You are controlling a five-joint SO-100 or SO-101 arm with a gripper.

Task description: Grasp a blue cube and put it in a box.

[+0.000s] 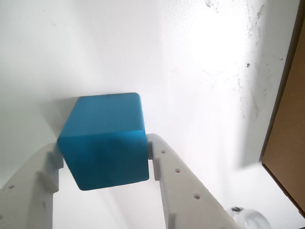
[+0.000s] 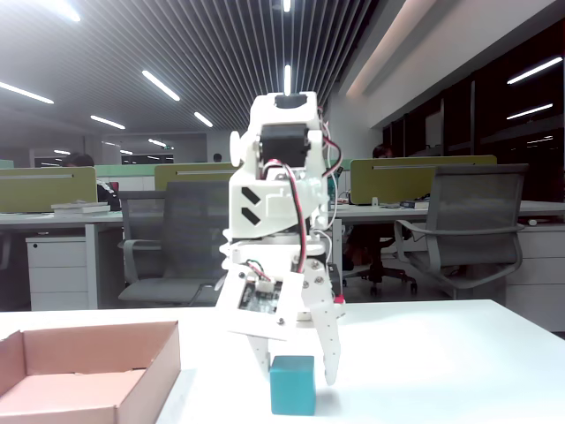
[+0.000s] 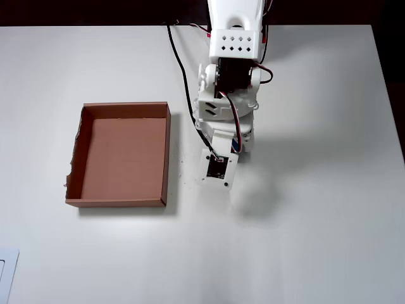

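Note:
The blue cube (image 1: 107, 140) rests on the white table between my two white fingers. In the wrist view the right finger touches its right side and the left finger is still closing in. In the fixed view my gripper (image 2: 297, 375) points down over the cube (image 2: 292, 386), one finger on each side. The box (image 3: 167, 155) is an open, empty brown cardboard tray to the left of the arm in the overhead view. It sits at the lower left of the fixed view (image 2: 163, 371), and its corner shows at the right edge of the wrist view (image 1: 288, 143). The overhead view hides the cube under my wrist.
The arm (image 3: 228, 95) reaches from the table's far edge in the overhead view. A pale flat object (image 3: 6, 272) lies at the lower left corner. Office desks and chairs stand behind the table in the fixed view.

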